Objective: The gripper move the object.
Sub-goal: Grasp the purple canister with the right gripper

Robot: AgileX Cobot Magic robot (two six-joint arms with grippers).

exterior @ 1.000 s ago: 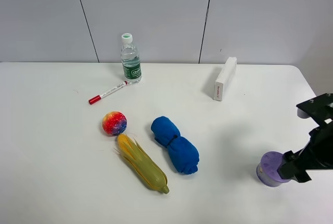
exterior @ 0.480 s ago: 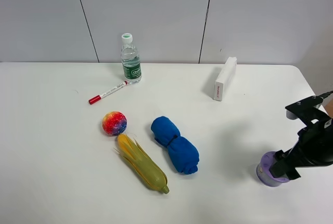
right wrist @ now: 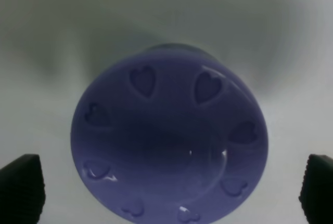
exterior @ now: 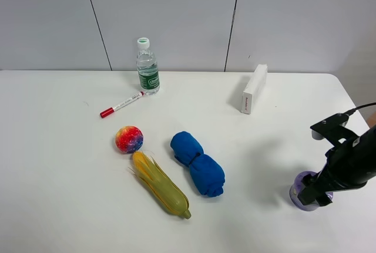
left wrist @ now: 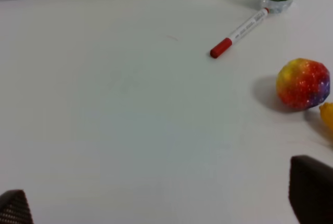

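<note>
At the near right corner of the white table (exterior: 53, 206), my right gripper (exterior: 311, 196) stands directly over the purple lidded container (exterior: 296, 195) and hides most of it from the high camera. Through the right wrist camera I look straight down on the lid (right wrist: 169, 141) with its ring of heart-shaped dimples. The two dark fingertips (right wrist: 21, 190) sit one on either side of it, spread wider than the lid and touching nothing. The container stands upright on the table, centred between them. My left gripper (left wrist: 162, 203) is likewise spread wide, with only bare table between its tips. Farther in, a toy corn cob (exterior: 160, 191) lies near a blue rolled cloth (exterior: 198, 164), and a rainbow ball (exterior: 129, 139) sits just past the cob's far end. Beyond these lie a red-capped marker (exterior: 122, 104) and a white box (exterior: 254, 88) on its edge, and a water bottle (exterior: 147, 67) stands upright by the back wall
</note>
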